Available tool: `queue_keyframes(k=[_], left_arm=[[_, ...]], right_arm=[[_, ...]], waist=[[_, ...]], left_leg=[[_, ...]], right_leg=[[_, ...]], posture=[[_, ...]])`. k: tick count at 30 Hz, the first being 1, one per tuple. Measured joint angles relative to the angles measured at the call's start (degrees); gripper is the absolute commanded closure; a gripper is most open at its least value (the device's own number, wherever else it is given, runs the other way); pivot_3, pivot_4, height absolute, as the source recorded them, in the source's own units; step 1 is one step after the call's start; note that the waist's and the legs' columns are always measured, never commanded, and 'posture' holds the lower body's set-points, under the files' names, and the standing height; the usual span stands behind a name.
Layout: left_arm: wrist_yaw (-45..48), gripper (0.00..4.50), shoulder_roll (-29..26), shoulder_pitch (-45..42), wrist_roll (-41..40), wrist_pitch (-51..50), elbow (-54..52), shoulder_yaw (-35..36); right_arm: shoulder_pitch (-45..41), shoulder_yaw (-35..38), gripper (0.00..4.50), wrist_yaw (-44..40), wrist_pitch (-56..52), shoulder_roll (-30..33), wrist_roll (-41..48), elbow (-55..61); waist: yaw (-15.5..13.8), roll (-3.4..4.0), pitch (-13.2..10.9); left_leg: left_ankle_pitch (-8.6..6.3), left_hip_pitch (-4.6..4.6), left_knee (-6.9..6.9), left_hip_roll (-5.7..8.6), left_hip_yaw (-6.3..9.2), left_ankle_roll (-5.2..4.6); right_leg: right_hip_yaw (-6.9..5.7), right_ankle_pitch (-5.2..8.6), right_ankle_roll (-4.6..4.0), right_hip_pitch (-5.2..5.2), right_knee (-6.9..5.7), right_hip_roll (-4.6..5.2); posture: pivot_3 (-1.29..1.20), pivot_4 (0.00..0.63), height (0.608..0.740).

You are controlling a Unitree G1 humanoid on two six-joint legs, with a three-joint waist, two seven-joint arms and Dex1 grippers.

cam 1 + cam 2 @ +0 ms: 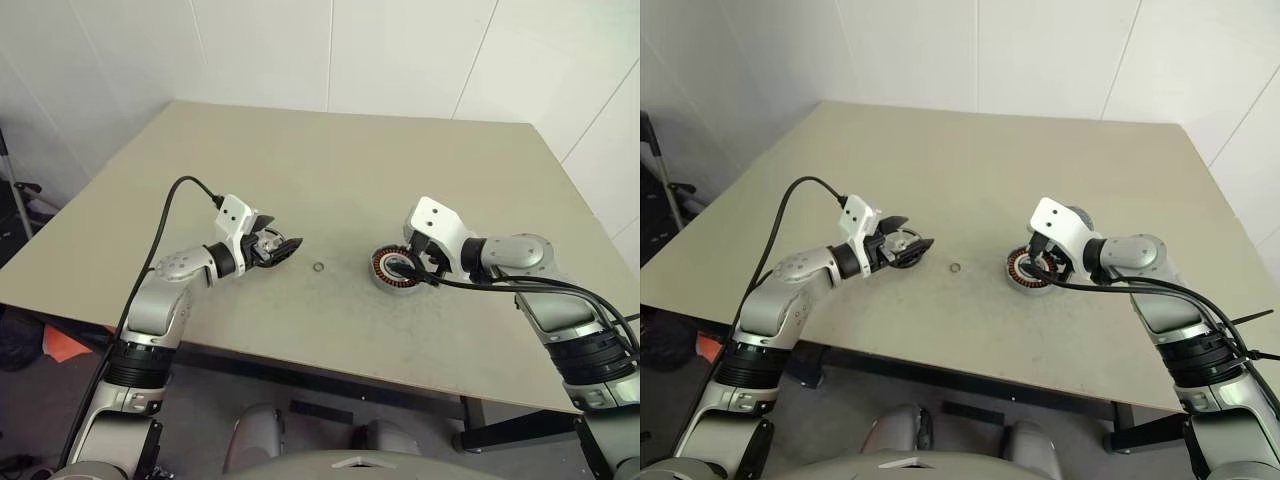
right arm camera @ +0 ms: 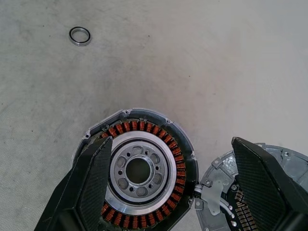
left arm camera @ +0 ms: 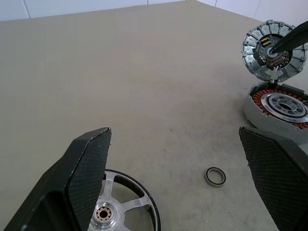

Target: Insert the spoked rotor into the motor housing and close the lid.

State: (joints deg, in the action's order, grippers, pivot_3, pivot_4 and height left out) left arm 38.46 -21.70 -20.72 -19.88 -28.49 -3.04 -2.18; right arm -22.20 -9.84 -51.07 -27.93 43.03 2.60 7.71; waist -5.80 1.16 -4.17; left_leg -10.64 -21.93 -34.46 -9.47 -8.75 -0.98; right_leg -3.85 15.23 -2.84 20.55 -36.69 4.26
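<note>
I read this as the pick-up step. Left gripper [image 3: 178, 183] jaws spread wide, holding nothing; spoked rotor [image 3: 118, 207] lies flat on the table [image 1: 300, 150] right under its far finger. I'd drop straight down, centre the jaws across the rim, then close square so it lifts level. Small ring [image 3: 215, 176] sits just past the fingertips, leave it. Farther on, right gripper [image 2: 168, 183] also wide open, straddling the motor housing [image 2: 137, 168] without clamping it, lid [image 3: 273, 50] hinged up behind. Count: one rotor, one housing, one lid, one ring
</note>
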Motion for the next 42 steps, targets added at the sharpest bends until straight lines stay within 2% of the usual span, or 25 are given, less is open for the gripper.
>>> queue_keyframes(k=[35, 42], left_arm=[[-0.1, 0.0, 0.0, 0.0, 0.0, 0.0, 0.0, 0.0], [-0.2, 0.0, 0.1, 0.2, 0.2, 0.0, 0.0, -0.1]], right_arm=[[0.2, 0.0, 0.01, -1.4, -0.6, 0.0, -0.1, 1.3], [1.8, -0.4, 0.01, -4.3, 0.3, 2.8, -0.3, 2.2]], waist=[[0.0, 0.0, 0.0], [0.0, 0.0, 0.0]], left_leg=[[0.0, 0.0, 0.0, 0.0, 0.0, 0.0], [0.0, 0.0, 0.0, 0.0, 0.0, -0.01]], right_leg=[[0.0, 0.0, 0.0, 0.0, 0.0, 0.0], [0.0, 0.0, 0.0, 0.0, 0.0, 0.0]], posture=[[0.0, 0.0, 0.74], [0.0, 0.0, 0.74]])
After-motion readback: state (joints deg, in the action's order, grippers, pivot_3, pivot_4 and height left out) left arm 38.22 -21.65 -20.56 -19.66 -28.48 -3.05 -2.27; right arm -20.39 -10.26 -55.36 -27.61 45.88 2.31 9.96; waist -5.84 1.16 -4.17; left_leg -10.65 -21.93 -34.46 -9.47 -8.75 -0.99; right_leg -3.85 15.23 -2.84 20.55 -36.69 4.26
